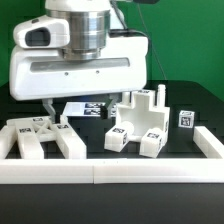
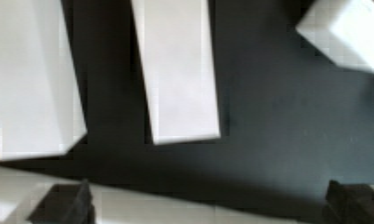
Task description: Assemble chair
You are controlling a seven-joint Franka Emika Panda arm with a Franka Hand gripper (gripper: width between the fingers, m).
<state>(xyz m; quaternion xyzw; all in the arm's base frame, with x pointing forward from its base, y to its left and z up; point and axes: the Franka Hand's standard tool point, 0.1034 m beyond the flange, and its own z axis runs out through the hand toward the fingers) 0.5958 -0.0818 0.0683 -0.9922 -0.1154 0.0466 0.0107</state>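
Spread and empty, the gripper [image 2: 209,203] hangs near a post [image 2: 184,70] that looks light, stiff and smooth: pinch across its flat sides, midway.

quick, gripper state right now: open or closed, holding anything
Gripper: open, holding nothing; its fingertips stand wide apart over the loose white chair parts.

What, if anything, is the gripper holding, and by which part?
Nothing: the gripper is open, with no part between its fingertips; the white chair parts lie clear of it.
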